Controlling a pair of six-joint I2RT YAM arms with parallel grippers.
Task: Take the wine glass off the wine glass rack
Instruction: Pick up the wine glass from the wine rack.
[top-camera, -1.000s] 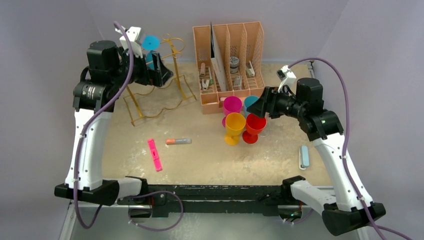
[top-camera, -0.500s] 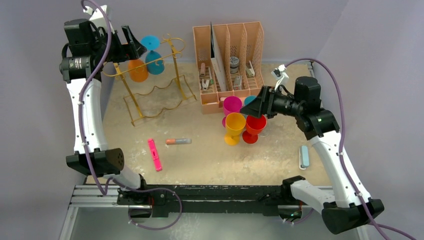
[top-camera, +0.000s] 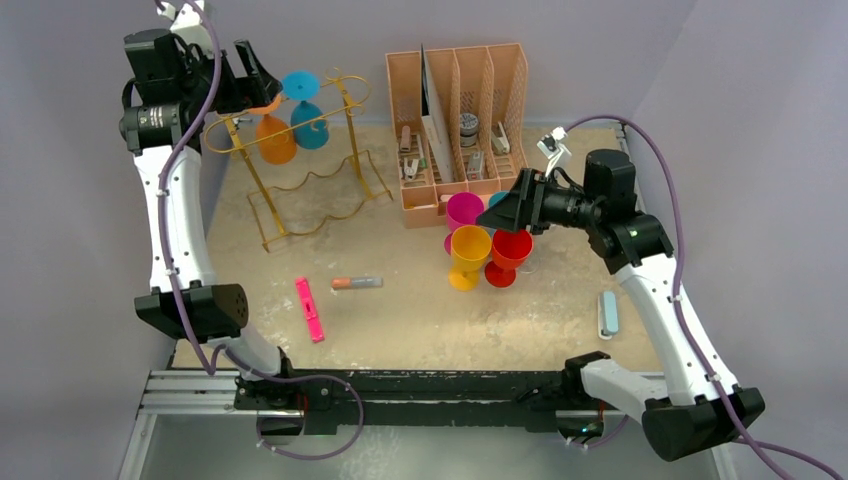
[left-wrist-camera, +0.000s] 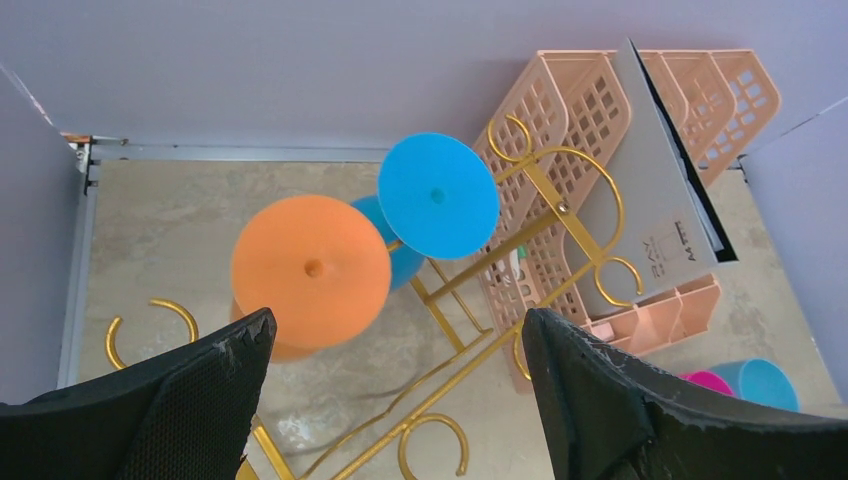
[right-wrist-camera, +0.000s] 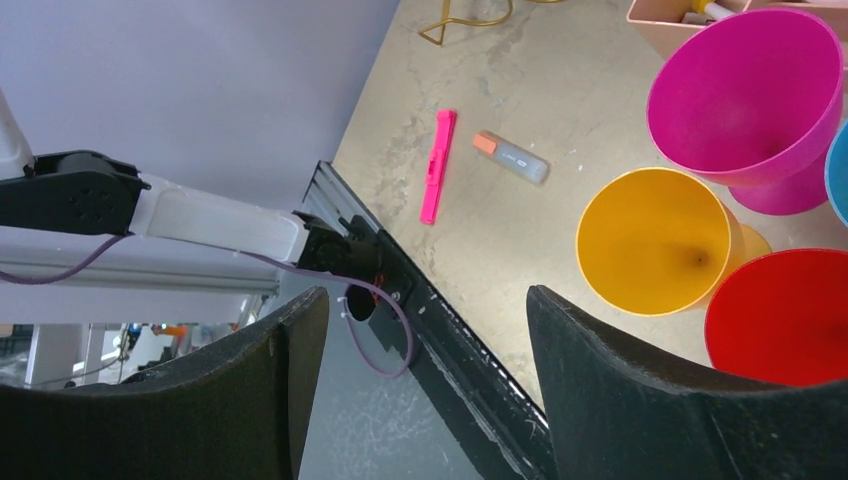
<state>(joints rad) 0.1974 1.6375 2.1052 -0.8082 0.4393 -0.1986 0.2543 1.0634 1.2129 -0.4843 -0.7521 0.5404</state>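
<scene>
My left pincer (left-wrist-camera: 397, 322) stood apart above the orange wine glass (left-wrist-camera: 311, 268) hanging in the rack (left-wrist-camera: 563, 208) at the bench's far-left corner, so I needed to straddle its stem squarely, then slide it out.

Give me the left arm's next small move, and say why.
Probably ease the open left fingers down toward the orange glass, so they straddle its foot. It hangs upside down on the wine glass rack beside the blue glass, and the fingers sit above it, wide apart and touching nothing.
</scene>
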